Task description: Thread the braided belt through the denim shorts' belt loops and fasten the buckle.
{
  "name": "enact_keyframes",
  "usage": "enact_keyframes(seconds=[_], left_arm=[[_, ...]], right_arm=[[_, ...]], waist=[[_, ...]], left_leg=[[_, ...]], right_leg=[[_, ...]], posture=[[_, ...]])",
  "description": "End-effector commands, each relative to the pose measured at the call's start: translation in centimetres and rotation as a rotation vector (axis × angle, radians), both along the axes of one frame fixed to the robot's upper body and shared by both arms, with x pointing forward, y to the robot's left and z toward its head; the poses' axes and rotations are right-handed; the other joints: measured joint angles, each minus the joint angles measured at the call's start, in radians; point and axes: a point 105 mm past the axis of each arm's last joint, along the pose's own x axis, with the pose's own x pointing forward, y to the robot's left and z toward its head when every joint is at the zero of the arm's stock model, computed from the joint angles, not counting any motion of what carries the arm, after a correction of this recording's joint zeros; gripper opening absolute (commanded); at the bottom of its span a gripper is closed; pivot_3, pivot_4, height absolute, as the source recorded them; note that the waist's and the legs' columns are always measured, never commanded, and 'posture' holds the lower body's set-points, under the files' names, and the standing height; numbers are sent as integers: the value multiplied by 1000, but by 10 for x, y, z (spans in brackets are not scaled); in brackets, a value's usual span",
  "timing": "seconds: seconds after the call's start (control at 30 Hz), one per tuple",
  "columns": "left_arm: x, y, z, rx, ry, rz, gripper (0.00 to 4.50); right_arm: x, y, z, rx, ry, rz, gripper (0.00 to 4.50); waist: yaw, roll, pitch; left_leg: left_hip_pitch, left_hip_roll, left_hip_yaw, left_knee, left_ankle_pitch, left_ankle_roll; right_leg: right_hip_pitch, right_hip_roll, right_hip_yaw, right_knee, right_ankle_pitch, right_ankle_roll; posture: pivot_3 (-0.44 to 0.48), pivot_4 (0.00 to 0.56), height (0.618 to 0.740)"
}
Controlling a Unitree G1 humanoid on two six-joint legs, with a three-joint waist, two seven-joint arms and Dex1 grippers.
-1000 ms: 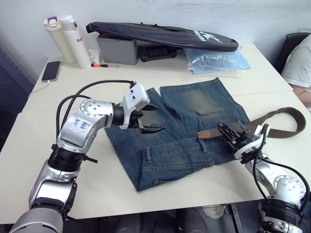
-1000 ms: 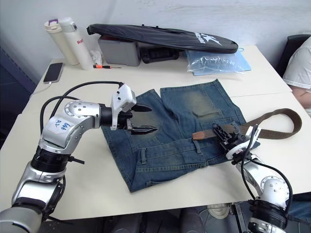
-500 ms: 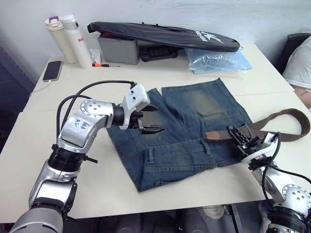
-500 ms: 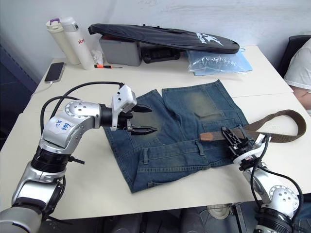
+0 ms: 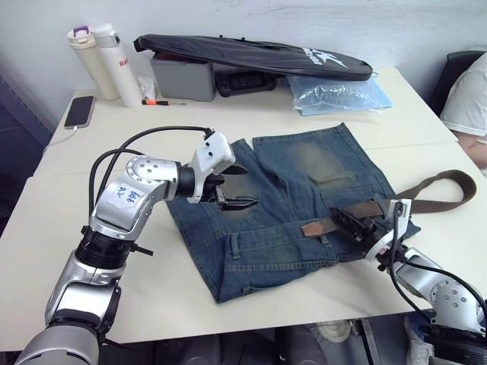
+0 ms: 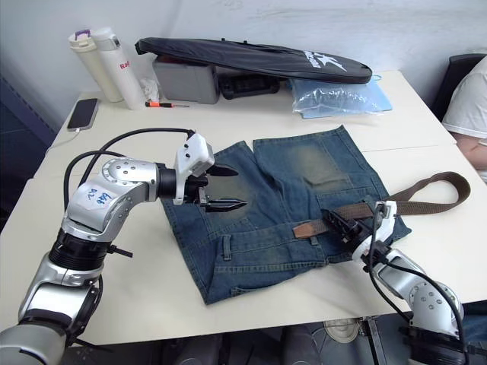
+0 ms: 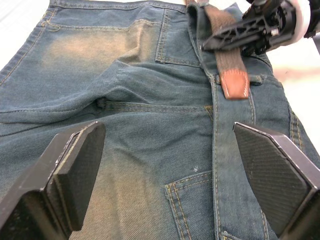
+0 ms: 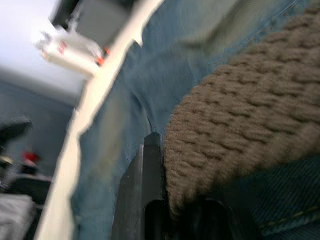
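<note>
The denim shorts point(image 5: 285, 194) lie flat in the middle of the table, waistband toward me. My right gripper point(image 5: 354, 225) is shut on the braided belt point(image 5: 426, 190) near its reddish-tan leather tip point(image 5: 313, 227). That tip lies on the waistband beside a belt loop point(image 5: 326, 238). The strap curls away in a bend on the table to the right. Up close, the woven strap point(image 8: 240, 115) lies against a black finger point(image 8: 146, 195). My left gripper point(image 5: 233, 192) hangs open over the shorts' left leg, holding nothing. Another belt loop point(image 5: 235, 245) stands further left. The buckle is hidden.
Along the table's far edge lie a long black bag point(image 5: 251, 53) on a grey box point(image 5: 183, 76), a clear blue plastic bag point(image 5: 338, 95), two bottles point(image 5: 103, 61) and a phone point(image 5: 79, 111). A person's sleeve point(image 5: 470, 99) shows at the right edge.
My right gripper pulled back to the right, then pushed left and nearer, carrying the belt's leather tip along the waistband. The left gripper has held still.
</note>
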Motion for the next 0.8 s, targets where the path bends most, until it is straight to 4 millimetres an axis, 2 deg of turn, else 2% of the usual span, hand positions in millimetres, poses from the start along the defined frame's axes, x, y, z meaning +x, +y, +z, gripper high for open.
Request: enact_keyframes(seconds=[0.03,0.07,0.23,0.4,0.53,0.67,0.77,0.8], left_arm=[[-3,-5,11,-7,-50,-27,4500],[-3,-5,10,-8,-49,-27,4500],[-3,-8,8,-13,-47,-31,4500],[-4,-9,7,-13,-48,-33,4500],[-4,-7,5,-10,-48,-26,4500],[-4,-8,5,-9,-48,-28,4500],[-4,-8,5,-9,-49,-29,4500],[-4,-8,5,-8,-49,-30,4500]], right_arm=[[-5,-4,12,-54,25,-2,2160],[-7,-6,16,-36,35,-8,2533],[-8,-9,21,82,102,-56,2533],[-11,3,21,213,163,-71,2533],[-14,7,24,245,171,-77,2533],[-12,3,24,238,174,-109,2533],[-14,2,29,246,163,-103,1719],[-15,2,30,247,159,-100,1291]], waist=[[1,0,0],[2,0,0],[1,0,0],[1,0,1],[0,0,1],[0,0,1],[0,0,1],[2,0,1]], left_leg=[[0,0,0,0,0,0],[0,0,0,0,0,0],[-1,-1,0,0,0,0],[-1,0,0,0,0,0],[-1,0,0,0,0,0],[-1,0,0,0,0,0],[-1,0,0,0,0,1],[-1,0,0,0,0,1]], right_leg=[[0,0,0,0,0,0],[0,0,0,0,0,0],[0,-1,0,-2,0,0],[0,-1,0,-2,0,0],[0,-1,0,-2,0,0],[0,-1,0,-2,0,0],[0,-1,0,-2,0,0],[0,-1,0,-2,0,0]], posture=[[0,150,740],[0,150,740],[0,150,740],[0,150,740],[0,150,740],[0,150,740],[0,150,740],[0,150,740]])
